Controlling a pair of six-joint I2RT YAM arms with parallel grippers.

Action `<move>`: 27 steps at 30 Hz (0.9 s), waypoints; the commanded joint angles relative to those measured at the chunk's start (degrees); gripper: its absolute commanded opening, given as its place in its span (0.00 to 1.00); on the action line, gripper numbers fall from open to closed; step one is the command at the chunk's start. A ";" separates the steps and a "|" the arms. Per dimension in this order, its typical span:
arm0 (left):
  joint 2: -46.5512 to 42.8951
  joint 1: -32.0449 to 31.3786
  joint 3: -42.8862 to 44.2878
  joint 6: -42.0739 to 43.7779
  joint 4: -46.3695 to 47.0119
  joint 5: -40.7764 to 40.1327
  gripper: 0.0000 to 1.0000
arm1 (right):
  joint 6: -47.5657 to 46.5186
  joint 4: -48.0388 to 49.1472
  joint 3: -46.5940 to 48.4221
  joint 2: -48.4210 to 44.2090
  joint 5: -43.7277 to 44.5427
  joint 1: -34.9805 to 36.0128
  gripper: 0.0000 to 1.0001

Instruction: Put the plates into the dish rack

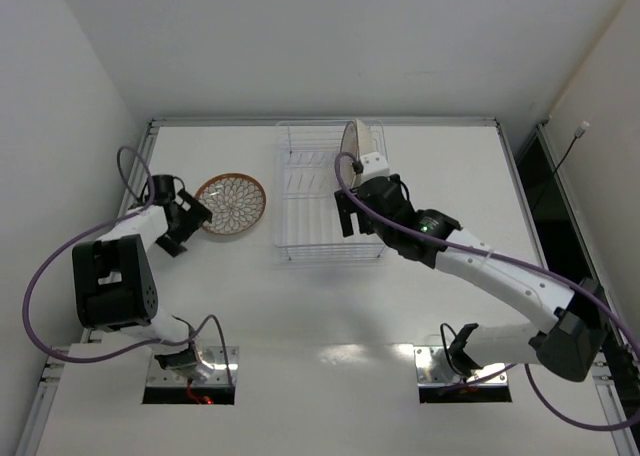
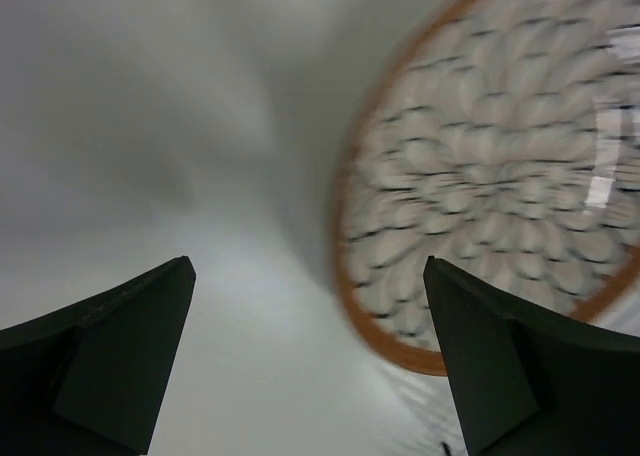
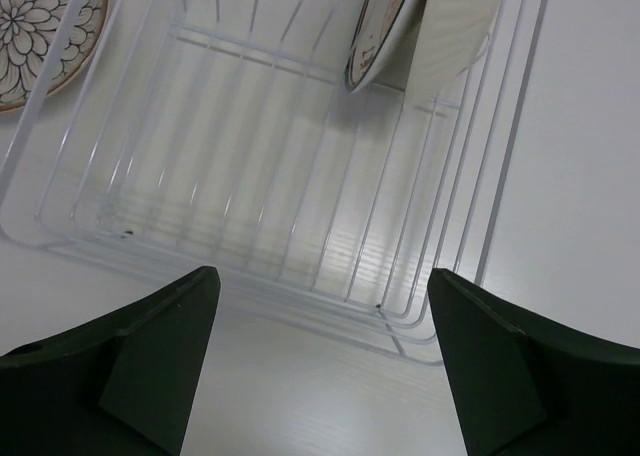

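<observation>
Right pincer point(image 3: 322, 276) released, empty, hovering over the near end of dish rack point(image 1: 279, 196). Patterned plate point(image 3: 383, 31) and pale plate point(image 3: 460, 26) stand on edge ahead of it, packed side by side to save room. Left pincer point(image 2: 308, 271) wide open, empty. Brown-rimmed plate point(image 1: 231, 203) lies flat on table point(image 1: 330, 316), just ahead-right of it, so it looks lined up for a rim grab.

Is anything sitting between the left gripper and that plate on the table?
Nothing visible. Only bare table lies between the open left gripper and the plate, and between the plate and the rack too.
</observation>
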 commanded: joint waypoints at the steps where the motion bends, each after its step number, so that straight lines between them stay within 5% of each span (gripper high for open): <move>1: -3.41 3.11 -4.26 -4.38 2.58 8.48 1.00 | 2.57 5.41 -2.20 -5.46 -2.26 0.02 0.84; 16: 4.50 5.48 -4.26 -4.12 9.43 17.00 0.98 | 3.10 4.70 -6.34 -8.27 -1.12 0.02 0.84; 23: 9.59 5.48 -0.75 -4.64 11.01 21.13 0.63 | 3.10 4.70 -7.49 -8.27 -0.59 0.02 0.84; 25: 9.59 5.48 -0.74 -4.64 12.50 21.66 0.49 | 3.10 3.57 -6.96 -8.27 0.20 0.02 0.84; 27: 9.07 5.48 -0.74 -3.85 13.82 24.73 0.23 | 3.10 3.56 -6.96 -8.97 1.60 0.02 0.84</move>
